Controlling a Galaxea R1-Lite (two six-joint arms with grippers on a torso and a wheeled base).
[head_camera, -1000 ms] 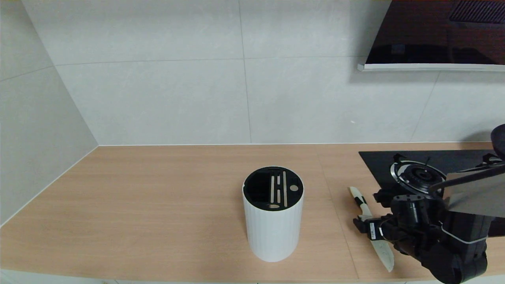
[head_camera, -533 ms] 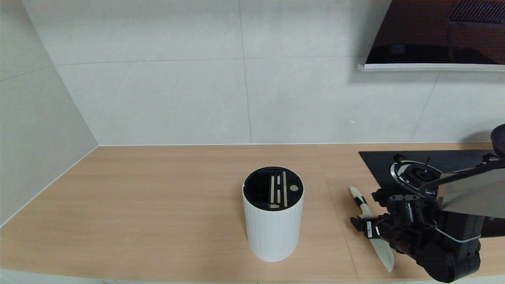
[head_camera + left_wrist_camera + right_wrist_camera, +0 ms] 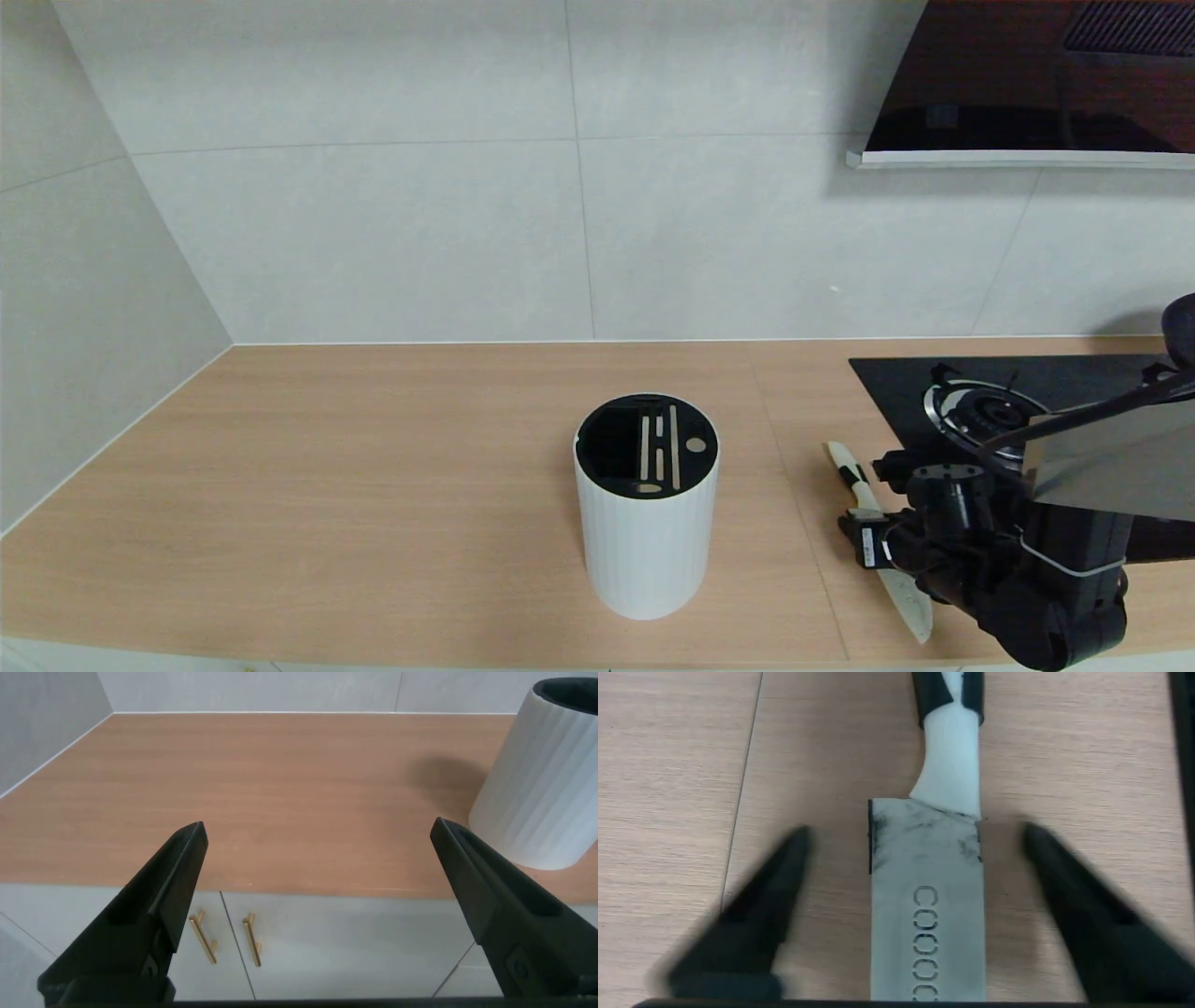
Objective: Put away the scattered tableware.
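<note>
The knife [image 3: 926,887] lies flat on the counter [image 3: 373,467], blade directly beneath the right hand [image 3: 876,506], whose fingers stand apart on either side of it. The white slotted holder [image 3: 646,523] stands upright well to that hand's left. The left hand [image 3: 318,915] has its fingers spread wide too.

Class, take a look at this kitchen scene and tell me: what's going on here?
The right pincer hangs open over a knife lying flat on the wooden countertop, one finger on each side of the blade near the handle; nothing is gripped yet. The white slotted holder stands upright, left of the knife. The left pincer is open, holding nothing.
</note>
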